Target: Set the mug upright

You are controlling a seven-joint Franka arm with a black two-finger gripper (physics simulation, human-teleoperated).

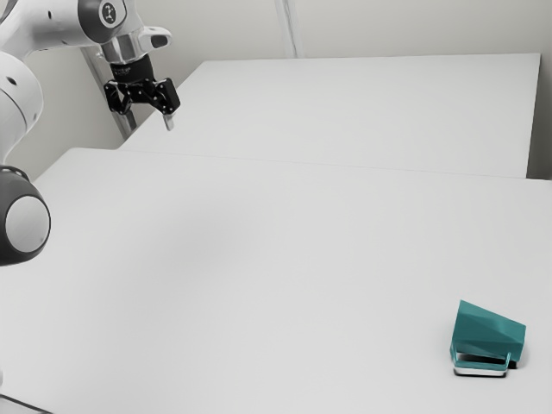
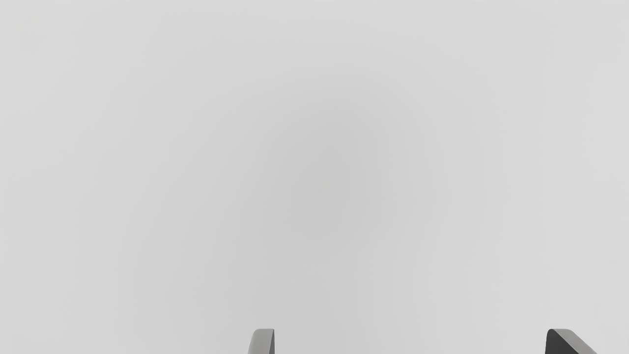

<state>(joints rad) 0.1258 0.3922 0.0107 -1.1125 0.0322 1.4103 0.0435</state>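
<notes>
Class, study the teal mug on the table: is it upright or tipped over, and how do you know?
Tipped over: in the exterior view, the mug lies on its side on the table, its teal body slanting.

White arm point(image 1: 62, 24) w/ dark grey joint caps.

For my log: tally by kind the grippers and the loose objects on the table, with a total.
Mug: 1 (teal, tipped over)
Gripper: 1 (black, open)
Total: 2
</notes>
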